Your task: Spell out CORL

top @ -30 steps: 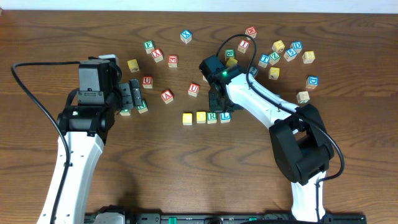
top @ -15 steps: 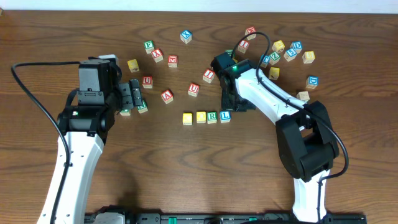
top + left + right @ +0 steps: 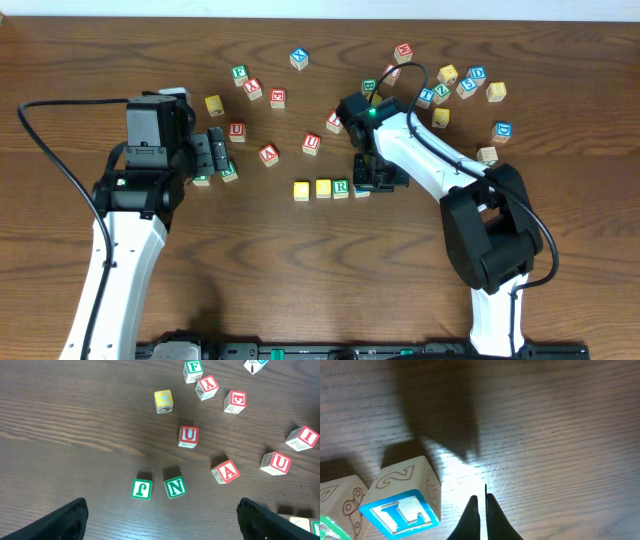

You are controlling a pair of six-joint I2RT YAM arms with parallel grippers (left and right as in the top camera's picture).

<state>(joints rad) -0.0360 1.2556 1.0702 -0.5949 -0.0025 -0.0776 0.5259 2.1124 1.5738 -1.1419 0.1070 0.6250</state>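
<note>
Right jaws, closed, now down beside L cube [image 3: 402,509]; left arm [image 3: 130,195] unmoved

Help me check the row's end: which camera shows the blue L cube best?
Right wrist: the L cube is close up, its letter legible, beside the shut right gripper. Overhead, that gripper partly covers it. Left wrist doesn't show it.

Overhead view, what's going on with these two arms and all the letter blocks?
They're spelling CORL. Two yellow-topped cubes, the green R cube and the blue L cube sit in a row in the middle. The right gripper, shut and empty, is low beside the L cube. The left gripper hangs open over scattered blocks, holding nothing.
</note>
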